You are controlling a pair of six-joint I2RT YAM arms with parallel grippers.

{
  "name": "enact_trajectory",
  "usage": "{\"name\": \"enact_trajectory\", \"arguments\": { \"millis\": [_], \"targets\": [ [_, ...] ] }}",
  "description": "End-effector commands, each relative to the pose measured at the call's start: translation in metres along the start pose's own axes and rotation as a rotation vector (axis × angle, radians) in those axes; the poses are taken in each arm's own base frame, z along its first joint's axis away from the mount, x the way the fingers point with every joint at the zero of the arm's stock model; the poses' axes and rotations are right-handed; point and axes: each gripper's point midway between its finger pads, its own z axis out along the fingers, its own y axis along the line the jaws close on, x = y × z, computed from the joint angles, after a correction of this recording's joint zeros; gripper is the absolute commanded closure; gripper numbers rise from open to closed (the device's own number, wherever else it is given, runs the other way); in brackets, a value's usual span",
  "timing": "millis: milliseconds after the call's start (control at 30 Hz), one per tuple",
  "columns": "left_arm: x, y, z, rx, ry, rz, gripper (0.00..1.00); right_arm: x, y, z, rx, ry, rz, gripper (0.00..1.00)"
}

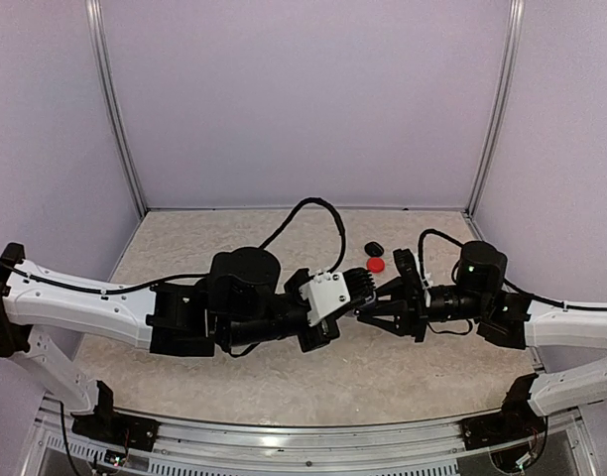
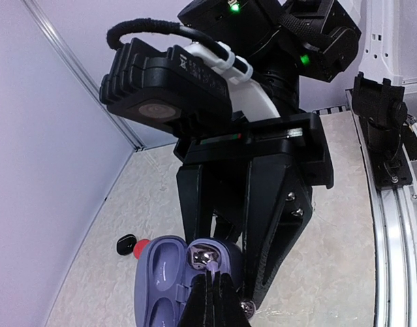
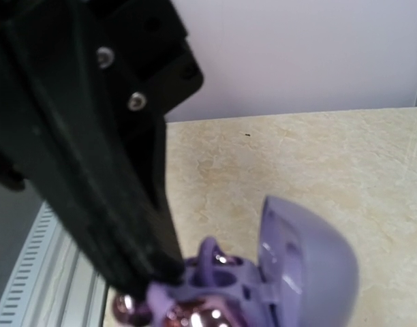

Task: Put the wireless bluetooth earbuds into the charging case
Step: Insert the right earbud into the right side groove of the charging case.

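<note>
— Top external view: where do the arms meet?
— Over the beige stone-patterned desk (image 1: pixel 214 248), a little right of centre. The left hand (image 1: pixel 359 291) and the right hand (image 1: pixel 371 311) are tip to tip there, and from above they hide whatever lies between them.
— What does the left wrist show?
— A lilac pebble-shaped charging case (image 2: pixel 161 272), open. The right hand's black fingers (image 2: pixel 270 231) straddle its base and are grasping it. A shiny silver-grey earbud (image 2: pixel 202 257) sits in the case's inner well.
— And the left hand?
— Clenched tight, its tips drawn together right at that silver bud. I cannot tell whether it actually pinches the bud.
— Anything from the right wrist?
— The case's lid (image 3: pixel 311 259) stands up on the right. Shiny silver shapes show low in the base, cut off by the frame's edge.
— Other objects?
— A small red round object and a small black pebble-shaped object lie on the desk just beyond the hands. They are just beside each other, with the black one farther away.
</note>
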Motion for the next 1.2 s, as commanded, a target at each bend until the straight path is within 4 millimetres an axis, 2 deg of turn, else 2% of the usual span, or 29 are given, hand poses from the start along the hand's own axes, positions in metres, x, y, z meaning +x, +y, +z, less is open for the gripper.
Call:
{"name": "enact_trajectory", "arguments": {
  "millis": [0, 133, 267, 367, 567, 1167],
  "targets": [
    [-0.005, 0.018, -0.01, 0.04, 0.016, -0.052, 1.0, -0.013, 0.02, 0.001, -0.096, -0.045, -0.083, 1.0],
    [-0.007, 0.022, -0.013, 0.073, 0.027, -0.061, 1.0, -0.011, 0.03, 0.006, -0.138, -0.037, -0.095, 1.0],
    [-0.002, 0.009, -0.011, 0.148, 0.056, -0.052, 1.0, -0.011, 0.033, 0.009, -0.155, -0.026, -0.096, 1.0],
    [0.002, 0.003, -0.011, 0.174, 0.063, -0.053, 1.0, -0.014, 0.033, 0.008, -0.146, -0.032, -0.095, 1.0],
    [-0.004, 0.0, -0.016, 0.172, 0.056, -0.034, 1.0, -0.016, 0.025, 0.008, -0.097, -0.033, -0.078, 1.0],
    [0.003, -0.019, -0.002, 0.175, 0.109, 0.027, 1.0, -0.015, 0.017, 0.01, -0.059, -0.02, -0.074, 1.0]
  ]
}}
